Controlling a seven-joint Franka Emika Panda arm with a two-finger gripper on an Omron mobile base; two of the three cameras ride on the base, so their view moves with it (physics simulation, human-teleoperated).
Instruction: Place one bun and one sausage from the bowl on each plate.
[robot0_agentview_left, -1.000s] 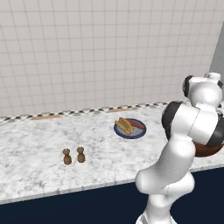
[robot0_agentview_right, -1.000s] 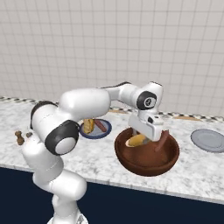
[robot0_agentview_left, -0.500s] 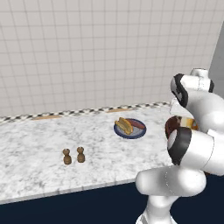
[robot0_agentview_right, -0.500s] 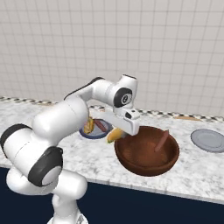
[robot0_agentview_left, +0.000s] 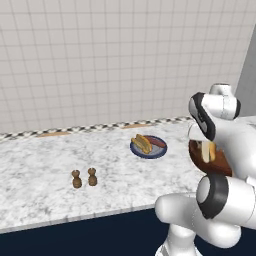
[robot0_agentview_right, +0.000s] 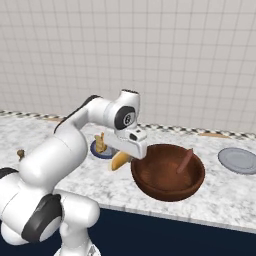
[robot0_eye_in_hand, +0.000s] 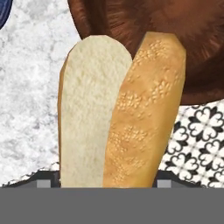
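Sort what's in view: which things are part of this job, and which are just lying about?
Part of the job:
- reddish-brown wooden bowl
- sesame-topped golden bun
- reddish sausage in the bowl
- navy-rimmed round plate
- pale grey round plate

Just lying about:
- two small brown shakers

Sausage (robot0_agentview_right: 185, 161) in bowl (robot0_agentview_right: 167, 172), between plates (robot0_agentview_right: 239, 160).

Arm (robot0_agentview_right: 52, 155) is glossy white, rounded tubular links, dark grey-black bands at joints, small light round logo on the dark wrist-joint cap (robot0_agentview_right: 126, 118), boxy white hand housing (robot0_agentview_right: 126, 145) with rounded edges, small dark patch on its white mount.
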